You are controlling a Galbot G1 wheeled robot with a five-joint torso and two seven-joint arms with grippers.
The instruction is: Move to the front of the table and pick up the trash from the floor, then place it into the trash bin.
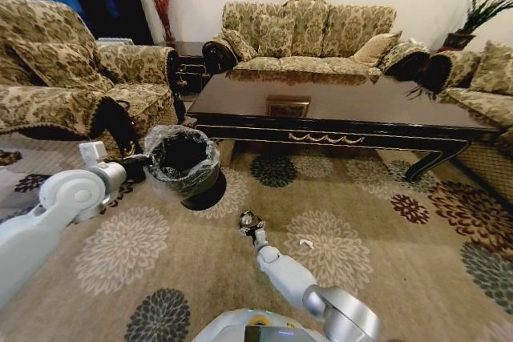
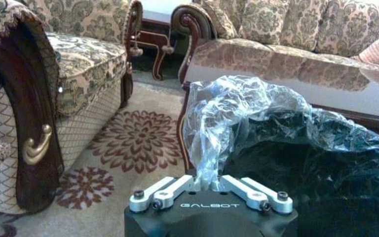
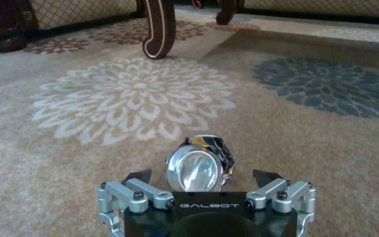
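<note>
My right gripper (image 3: 203, 174) is down at the carpet and open, its fingers standing either side of the trash, a shiny silver and black crumpled piece (image 3: 199, 165) that neither pad touches. The head view has the same gripper (image 1: 251, 226) and trash (image 1: 249, 219) on the floor in front of the table (image 1: 345, 106). A white paper scrap (image 1: 306, 243) lies just right of it. My left gripper (image 2: 209, 186) is shut on the bag-lined rim of the black trash bin (image 2: 308, 158), holding the bin (image 1: 186, 164) up and tilted at the left.
A patterned armchair (image 1: 72, 86) stands close on the left, a sofa (image 1: 309, 34) behind the table, another seat (image 1: 489, 86) at the right. A curved table leg (image 3: 158, 29) is ahead of the right gripper. Open carpet (image 1: 377, 230) spreads to the right.
</note>
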